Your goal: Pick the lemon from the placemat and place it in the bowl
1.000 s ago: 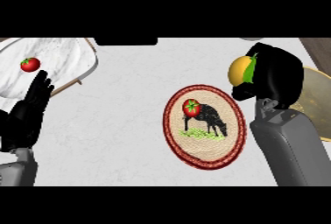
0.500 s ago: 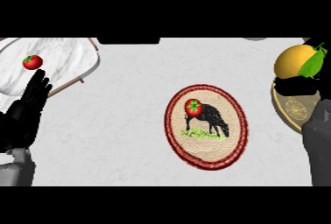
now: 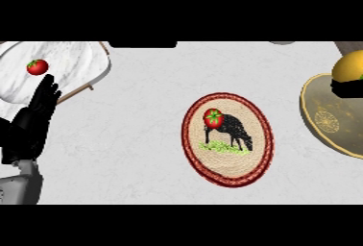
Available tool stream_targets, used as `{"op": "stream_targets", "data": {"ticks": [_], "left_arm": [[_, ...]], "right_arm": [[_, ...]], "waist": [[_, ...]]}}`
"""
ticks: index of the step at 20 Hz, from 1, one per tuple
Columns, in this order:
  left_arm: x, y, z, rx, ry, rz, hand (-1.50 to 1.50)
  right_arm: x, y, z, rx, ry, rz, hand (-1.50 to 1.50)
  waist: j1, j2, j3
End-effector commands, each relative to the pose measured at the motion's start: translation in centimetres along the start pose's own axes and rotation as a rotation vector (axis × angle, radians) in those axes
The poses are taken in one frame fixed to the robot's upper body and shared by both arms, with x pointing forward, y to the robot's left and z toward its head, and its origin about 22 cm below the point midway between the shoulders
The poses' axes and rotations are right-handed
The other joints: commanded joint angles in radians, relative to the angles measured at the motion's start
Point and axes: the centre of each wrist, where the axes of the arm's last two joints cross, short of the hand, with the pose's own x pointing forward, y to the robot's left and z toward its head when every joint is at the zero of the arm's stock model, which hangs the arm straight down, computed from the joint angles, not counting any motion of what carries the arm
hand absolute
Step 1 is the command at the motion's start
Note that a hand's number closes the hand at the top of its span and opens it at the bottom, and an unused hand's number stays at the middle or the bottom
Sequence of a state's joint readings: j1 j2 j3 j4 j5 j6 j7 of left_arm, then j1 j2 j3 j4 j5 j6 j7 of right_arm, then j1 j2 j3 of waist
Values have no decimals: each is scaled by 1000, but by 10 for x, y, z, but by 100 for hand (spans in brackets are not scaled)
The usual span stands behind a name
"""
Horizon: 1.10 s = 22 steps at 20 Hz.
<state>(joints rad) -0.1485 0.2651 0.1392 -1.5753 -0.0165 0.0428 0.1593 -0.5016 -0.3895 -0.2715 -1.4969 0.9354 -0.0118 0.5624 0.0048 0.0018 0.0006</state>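
Half the lemon (image 3: 349,66) shows at the right edge, over the bowl's (image 3: 319,108) far rim, with the right hand (image 3: 346,89) curled round its underside. Its long axis can't be told. Left of the bowl lies the placemat (image 3: 234,163), bearing a tomato (image 3: 212,117). The left hand (image 3: 35,120) rests open, fingers up.

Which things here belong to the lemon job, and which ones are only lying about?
Job: lemon, right hand, bowl, placemat.
Lying about: placemat tomato, plate tomato, white plate, resting left hand.
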Motion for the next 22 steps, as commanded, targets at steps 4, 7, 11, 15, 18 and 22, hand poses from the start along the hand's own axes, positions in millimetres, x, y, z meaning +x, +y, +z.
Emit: {"op": "stream_targets", "data": {"ticks": [4, 7, 11, 15, 18, 22], "left_arm": [[-7, -14, 15, -21, 1, 3, 0], [-6, 8, -1, -2, -12, -11, 0], [-3, -6, -5, -2, 9, -3, 0], [-6, -2, -5, 4, -3, -1, 0], [-11, -10, -1, -13, -15, 11, 0], [-1, -13, 2, 7, -19, -5, 0]], "right_arm": [[-65, 10, -50, -12, 11, -15, 150], [-75, 19, -65, -4, 9, -5, 150], [-112, 42, -54, 210, 261, 170, 150], [-138, 49, -65, 279, 223, 69, -150], [-135, 47, -72, 304, 159, -13, -150], [-146, 20, -76, 195, 143, -314, -150]], "waist": [[9, 2, 0], [8, 3, 0], [8, 5, 0], [16, 7, 1], [16, 5, 1], [1, -2, 2]]}}
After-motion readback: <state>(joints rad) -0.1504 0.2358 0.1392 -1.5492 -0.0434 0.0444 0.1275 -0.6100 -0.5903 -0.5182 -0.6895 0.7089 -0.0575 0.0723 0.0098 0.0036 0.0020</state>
